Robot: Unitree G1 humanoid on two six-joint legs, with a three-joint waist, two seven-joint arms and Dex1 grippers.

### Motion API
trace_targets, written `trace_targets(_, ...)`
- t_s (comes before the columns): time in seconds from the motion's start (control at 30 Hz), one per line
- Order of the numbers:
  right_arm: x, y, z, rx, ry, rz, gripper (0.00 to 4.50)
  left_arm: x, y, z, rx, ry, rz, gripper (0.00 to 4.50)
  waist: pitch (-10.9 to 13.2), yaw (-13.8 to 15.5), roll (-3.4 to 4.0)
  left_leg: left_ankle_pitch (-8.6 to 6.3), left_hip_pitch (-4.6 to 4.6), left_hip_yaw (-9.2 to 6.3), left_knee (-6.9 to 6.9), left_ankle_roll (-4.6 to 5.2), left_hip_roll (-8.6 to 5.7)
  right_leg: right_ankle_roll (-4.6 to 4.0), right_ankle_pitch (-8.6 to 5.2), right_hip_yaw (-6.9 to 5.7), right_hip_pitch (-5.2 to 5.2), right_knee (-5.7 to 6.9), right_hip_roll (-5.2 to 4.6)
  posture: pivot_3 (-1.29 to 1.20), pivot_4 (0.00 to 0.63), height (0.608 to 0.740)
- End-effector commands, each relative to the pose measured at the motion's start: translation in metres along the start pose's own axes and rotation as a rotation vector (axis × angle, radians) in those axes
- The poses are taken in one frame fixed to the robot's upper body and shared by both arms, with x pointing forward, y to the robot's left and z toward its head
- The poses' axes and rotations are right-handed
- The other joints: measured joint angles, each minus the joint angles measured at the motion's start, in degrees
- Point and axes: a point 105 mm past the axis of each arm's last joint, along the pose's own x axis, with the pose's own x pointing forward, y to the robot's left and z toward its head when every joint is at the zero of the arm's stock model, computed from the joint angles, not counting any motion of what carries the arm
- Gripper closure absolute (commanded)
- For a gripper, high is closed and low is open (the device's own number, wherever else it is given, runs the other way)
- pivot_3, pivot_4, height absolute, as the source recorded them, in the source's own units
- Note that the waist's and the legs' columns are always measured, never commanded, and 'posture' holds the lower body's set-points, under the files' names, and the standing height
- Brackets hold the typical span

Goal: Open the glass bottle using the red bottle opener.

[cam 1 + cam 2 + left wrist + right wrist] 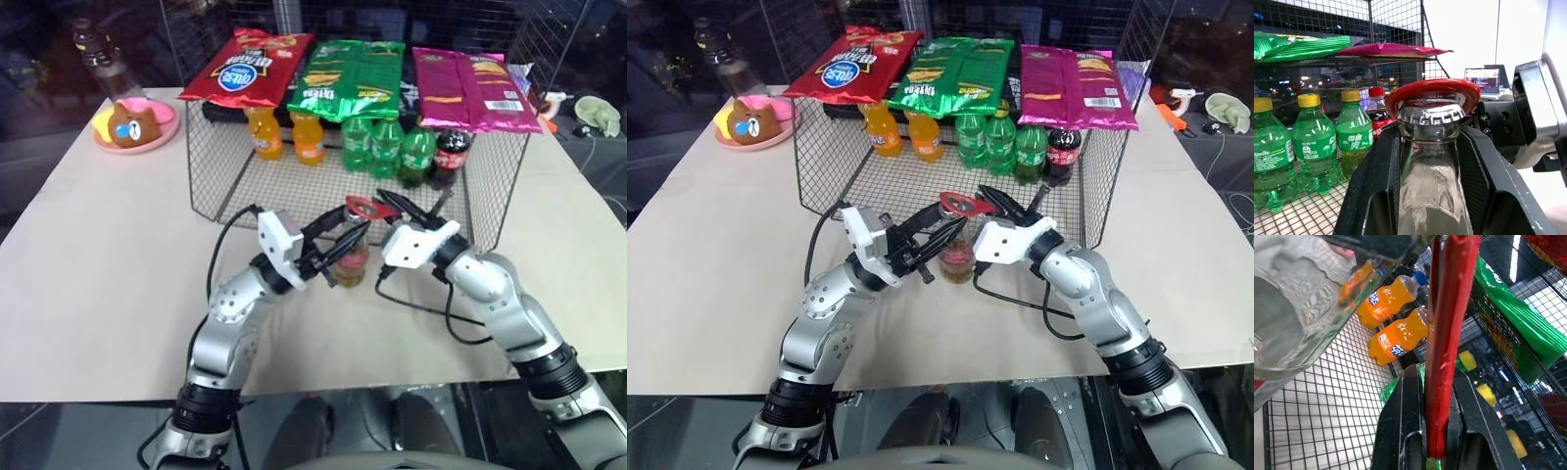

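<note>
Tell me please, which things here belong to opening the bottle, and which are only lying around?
Part of the job:
- glass bottle, held by the left hand
- red bottle opener, held by the right hand, ring over the silver cap

Only lying around:
- wire basket
- orange soda bottles
- green bottles
- snack bags
- pink plate with bear toy

Count: 1 glass bottle, 1 red bottle opener, 2 orange soda bottles, 3 green bottles, 1 cola bottle, 3 snack bags, 1 pink plate upper left
</note>
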Motion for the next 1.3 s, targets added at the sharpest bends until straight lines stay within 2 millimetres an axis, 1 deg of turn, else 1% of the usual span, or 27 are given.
trace_targets(0.03,0.004,0.027,0.012,-0.016,-0.066,0.083,4.50,-0.002,-0.002,-0.018,-0.036,0.072,0.004,3.27,0.0,0.0,0.01,0.00,0.18,0.00,-0.04,0.00,0.00,0.00,0.00,0.00,0.19,-0.03,0.00,0.00,0.150,0.740)
trace_targets(0.1,0.005,0.029,0.012,-0.032,-0.077,0.089,4.50,-0.002,-0.001,-0.018,-0.038,0.073,0.008,3.27,0.0,0.0,0.01,-0.01,0.69,-0.02,-0.20,0.01,0.00,-0.01,-0.01,-0.03,0.69,-0.19,0.01,0.00,0.150,0.740)
trace_targets(0.13,0.006,0.030,0.012,-0.041,-0.082,0.095,4.50,-0.002,-0.001,-0.018,-0.039,0.073,0.009,3.27,0.0,0.0,0.01,-0.01,0.76,-0.05,-0.22,0.01,0.01,-0.01,-0.01,-0.05,0.79,-0.25,0.03,0.00,0.150,0.740)
trace_targets(0.27,0.007,0.031,0.015,-0.077,-0.117,0.106,4.50,-0.002,0.000,-0.018,-0.038,0.074,0.013,3.27,0.0,0.0,0.02,-0.01,0.77,-0.07,-0.21,0.01,0.02,-0.01,-0.01,-0.06,0.80,-0.24,0.04,0.00,0.150,0.740)
trace_targets(0.4,0.007,0.031,0.019,-0.148,-0.150,0.139,4.50,-0.002,0.000,-0.019,-0.039,0.073,0.016,3.27,0.0,0.0,0.02,-0.01,0.77,-0.07,-0.21,0.01,0.02,-0.01,-0.01,-0.06,0.79,-0.24,0.04,0.00,0.150,0.740)
trace_targets(0.5,0.005,0.031,0.016,-0.203,-0.157,0.166,4.50,-0.001,0.000,-0.020,-0.041,0.074,0.014,3.27,0.0,0.0,0.02,-0.01,0.77,-0.07,-0.21,0.01,0.02,-0.01,-0.01,-0.06,0.80,-0.24,0.03,0.00,0.150,0.740)
trace_targets(0.6,0.004,0.027,0.009,-0.260,-0.151,0.165,4.50,-0.001,0.000,-0.020,-0.041,0.075,0.014,3.27,0.0,0.0,0.02,-0.01,0.77,-0.07,-0.21,0.01,0.02,-0.01,-0.01,-0.06,0.80,-0.25,0.03,0.00,0.150,0.740)
trace_targets(0.77,0.007,0.000,0.000,-0.366,-0.144,0.114,4.50,-0.001,0.000,-0.021,-0.040,0.078,0.013,3.27,0.0,0.1,0.02,-0.01,0.76,-0.08,-0.21,0.01,0.01,-0.01,-0.01,-0.08,0.81,-0.27,0.02,0.00,0.150,0.740)
trace_targets(0.87,0.008,-0.022,-0.001,-0.419,-0.146,0.064,4.50,-0.001,0.000,-0.021,-0.040,0.078,0.014,3.27,0.0,0.1,0.03,-0.01,0.73,-0.11,-0.21,0.01,0.00,-0.01,-0.01,-0.10,0.81,-0.31,0.01,0.00,0.150,0.740)
trace_targets(0.97,0.010,-0.037,0.000,-0.458,-0.150,0.026,4.50,0.000,0.000,-0.022,-0.040,0.079,0.014,3.27,0.0,0.1,0.01,-0.01,0.72,-0.13,-0.21,0.01,0.01,-0.01,-0.01,-0.12,0.81,-0.33,0.02,0.00,0.150,0.740)
trace_targets(1.13,0.011,-0.052,0.005,-0.480,-0.159,-0.028,4.50,0.000,0.000,-0.022,-0.041,0.079,0.014,3.27,0.0,-0.1,0.03,-0.01,0.65,-0.13,-0.35,0.01,0.04,-0.01,-0.01,-0.12,0.79,-0.46,0.03,0.00,0.150,0.740)
trace_targets(1.3,0.009,-0.063,0.009,-0.478,-0.168,-0.099,4.50,-0.001,-0.001,-0.023,-0.043,0.080,0.017,3.27,0.0,-0.1,0.03,-0.01,0.62,-0.13,-0.39,0.01,0.04,-0.01,-0.01,-0.12,0.79,-0.56,0.02,0.00,0.150,0.740)
